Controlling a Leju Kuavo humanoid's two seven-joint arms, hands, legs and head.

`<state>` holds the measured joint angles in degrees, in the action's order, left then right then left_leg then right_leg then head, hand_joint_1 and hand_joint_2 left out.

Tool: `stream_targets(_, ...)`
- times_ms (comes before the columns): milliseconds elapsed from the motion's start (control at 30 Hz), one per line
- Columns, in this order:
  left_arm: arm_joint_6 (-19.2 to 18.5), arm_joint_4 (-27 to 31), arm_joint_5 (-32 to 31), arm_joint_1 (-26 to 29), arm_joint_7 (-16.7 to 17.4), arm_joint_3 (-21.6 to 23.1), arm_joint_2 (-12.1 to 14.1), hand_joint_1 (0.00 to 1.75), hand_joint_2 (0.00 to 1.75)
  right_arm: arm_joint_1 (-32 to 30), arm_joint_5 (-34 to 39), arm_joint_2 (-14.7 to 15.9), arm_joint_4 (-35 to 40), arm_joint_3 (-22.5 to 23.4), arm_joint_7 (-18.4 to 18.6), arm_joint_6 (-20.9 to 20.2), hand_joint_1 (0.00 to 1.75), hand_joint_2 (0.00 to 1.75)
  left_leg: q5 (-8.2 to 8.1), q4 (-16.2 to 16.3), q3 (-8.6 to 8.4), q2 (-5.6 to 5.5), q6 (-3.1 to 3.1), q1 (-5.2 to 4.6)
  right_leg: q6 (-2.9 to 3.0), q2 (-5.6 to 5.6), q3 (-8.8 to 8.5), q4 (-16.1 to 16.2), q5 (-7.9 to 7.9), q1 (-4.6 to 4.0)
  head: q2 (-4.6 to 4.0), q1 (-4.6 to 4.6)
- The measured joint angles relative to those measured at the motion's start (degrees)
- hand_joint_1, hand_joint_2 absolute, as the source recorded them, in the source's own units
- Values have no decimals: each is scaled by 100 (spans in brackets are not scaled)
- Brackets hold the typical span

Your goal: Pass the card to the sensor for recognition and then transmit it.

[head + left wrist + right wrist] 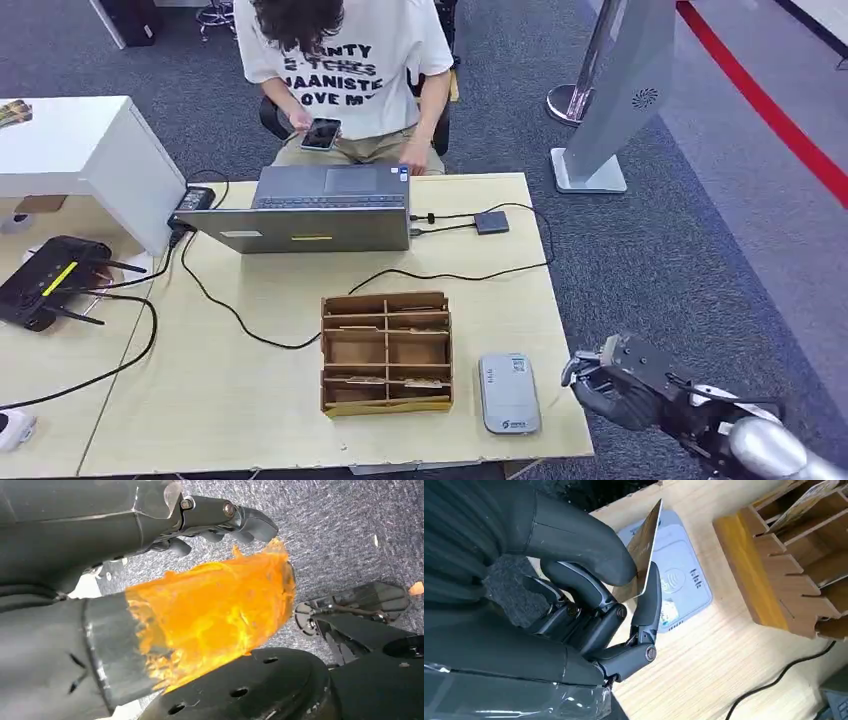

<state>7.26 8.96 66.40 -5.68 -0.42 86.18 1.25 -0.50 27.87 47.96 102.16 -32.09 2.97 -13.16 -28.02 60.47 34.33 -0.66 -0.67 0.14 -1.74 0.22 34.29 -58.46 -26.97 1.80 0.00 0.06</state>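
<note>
My right hand hovers just off the table's right front corner, a short way right of the grey card sensor. In the right wrist view that hand pinches a gold card between thumb and a finger, edge-on above the sensor. The card is apart from the sensor's face. My left hand hangs over the grey carpet with its dark fingers curled and nothing in them; an orange cover wraps its thumb.
A wooden slotted card box with several cards stands left of the sensor. Behind it are a laptop, black cables and a seated person holding a phone. A router lies far left. A white stand rises right.
</note>
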Motion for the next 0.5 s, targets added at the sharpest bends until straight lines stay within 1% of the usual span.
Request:
stream_targets(367,2,0,0,-2,0,0,0,0,0,46,-15,-20,-31,-92,-4,0,175,175,0,0,0,0,0,0,0,0,0,0,0,0,0,-2)
stream_targets(500,-4,0,-20,-4,0,15,0,0,0,236,-340,-48,-68,-175,17,-30,175,175,0,0,1,2,0,0,0,4,0,-1,0,0,0,-2)
